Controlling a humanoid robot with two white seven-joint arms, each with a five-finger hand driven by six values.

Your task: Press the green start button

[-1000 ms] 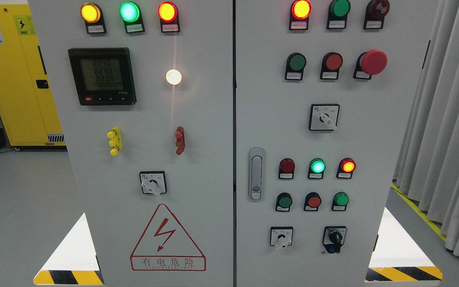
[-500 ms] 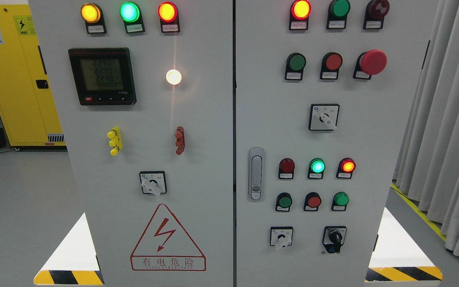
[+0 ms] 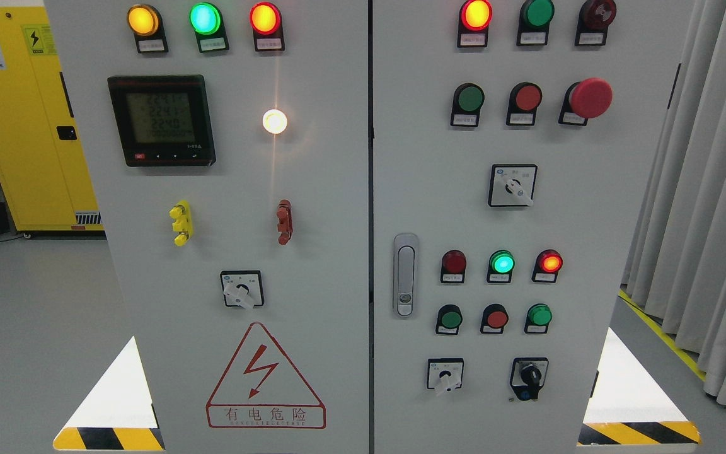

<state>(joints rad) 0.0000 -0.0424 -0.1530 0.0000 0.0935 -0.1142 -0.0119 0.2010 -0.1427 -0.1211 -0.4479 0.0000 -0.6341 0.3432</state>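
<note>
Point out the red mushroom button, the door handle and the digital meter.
red mushroom button (image 3: 590, 98): head view, on its cap.
door handle (image 3: 406, 275): head view, on its lever.
digital meter (image 3: 161, 119): head view, on its screen.

The tall pale-grey control cabinet looks like painted sheet metal with a smooth, matt finish, and its slim silver door latch has a brushed metallic sheen. The round green push button, the big red mushroom-head button and the black-framed digital meter all appear to be smooth plastic, the meter's bezel glossy. At the right hangs a pale grey pleated curtain of soft, matt cloth.
</note>
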